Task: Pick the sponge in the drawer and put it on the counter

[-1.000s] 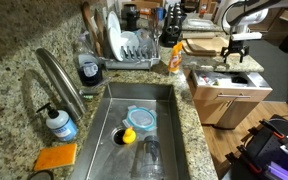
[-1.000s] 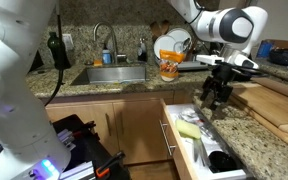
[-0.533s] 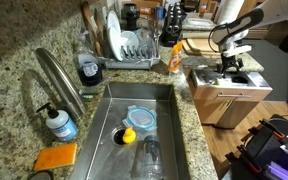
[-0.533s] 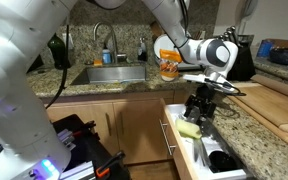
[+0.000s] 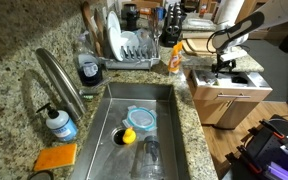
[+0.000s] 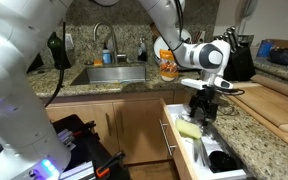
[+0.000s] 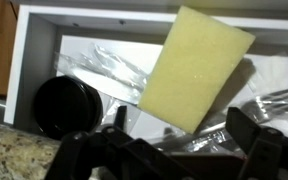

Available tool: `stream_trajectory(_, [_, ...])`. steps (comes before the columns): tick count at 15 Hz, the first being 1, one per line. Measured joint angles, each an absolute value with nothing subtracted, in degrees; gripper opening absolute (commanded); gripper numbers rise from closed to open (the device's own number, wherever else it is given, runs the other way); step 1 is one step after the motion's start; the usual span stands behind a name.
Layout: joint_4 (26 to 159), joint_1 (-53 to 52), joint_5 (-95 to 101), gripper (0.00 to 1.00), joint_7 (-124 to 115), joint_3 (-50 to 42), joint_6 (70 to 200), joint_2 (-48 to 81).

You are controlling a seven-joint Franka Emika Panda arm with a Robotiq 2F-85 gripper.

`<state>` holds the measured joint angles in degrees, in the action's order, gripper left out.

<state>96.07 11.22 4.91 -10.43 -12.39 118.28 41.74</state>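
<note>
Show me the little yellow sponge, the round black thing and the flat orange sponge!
Small yellow block-shaped sponge (image 7: 196,68): wrist view, middle of its flat face.
Round black object (image 7: 69,105): wrist view, centre of its dark top.
Flat orange rectangular sponge (image 5: 55,157): an exterior view, centre of its top.

Franka arm (image 6: 174,20) comes in from top of frame, white links bending down toward forearm. Wrist (image 6: 212,57) roughly level, rounded grey-white joint housing seen side-on. Robotiq gripper (image 6: 204,112) hangs below wrist, black, pointing straight down in both exterior views (image 5: 224,68). Wrist view: gripper body dark across bottom edge, fingers (image 7: 246,130) rising at left and right, jaws spread wide apart, pads touching nothing.
</note>
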Motion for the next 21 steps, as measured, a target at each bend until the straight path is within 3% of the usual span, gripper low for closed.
stream_trajectory(5, [109.0,10.3,2.7,1.00,-10.2,-11.7,135.2,36.6])
stream_trajectory(16, [111.0,10.2,2.1,1.00,-9.4,-11.4,127.6,36.2])
stream_trajectory(17, [110.6,10.2,2.1,0.75,-9.4,-11.3,126.6,37.0])
stream_trajectory(19, [110.0,10.1,2.1,0.68,-9.5,-11.3,126.1,38.1])
stream_trajectory(21, [109.9,10.1,2.1,0.53,-9.5,-11.4,126.2,38.1])
